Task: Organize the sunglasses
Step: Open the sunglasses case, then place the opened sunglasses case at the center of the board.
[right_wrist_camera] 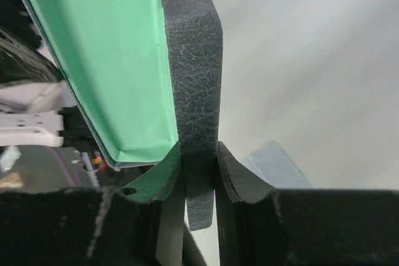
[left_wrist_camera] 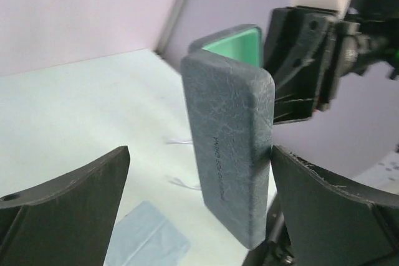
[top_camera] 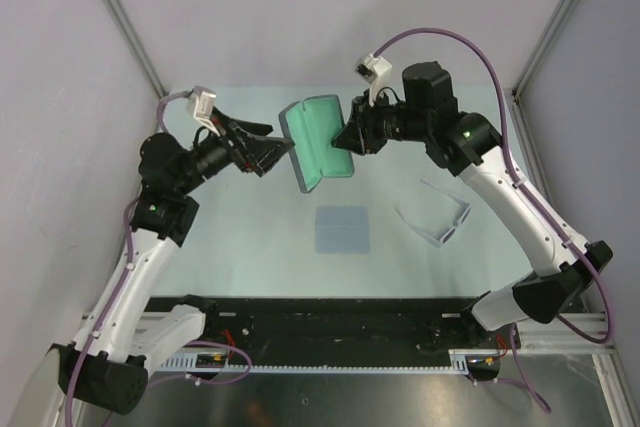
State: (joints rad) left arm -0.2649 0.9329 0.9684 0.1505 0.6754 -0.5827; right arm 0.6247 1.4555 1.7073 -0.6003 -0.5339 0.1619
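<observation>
Right gripper [right_wrist_camera: 199, 166], clamped on the open felt case [top_camera: 318, 142] at upper centre, is nearer the sunglasses [top_camera: 436, 215], which lie diagonally at centre-right below it, while left gripper [top_camera: 268, 154] gapes wide, empty.

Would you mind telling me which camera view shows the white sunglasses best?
The top external view: the sunglasses lie whole on the table. The left wrist view shows only faint white slivers, perhaps their arms; the right wrist view shows none.

Bright, even light, faint shadows, wrist views soft up close.
</observation>
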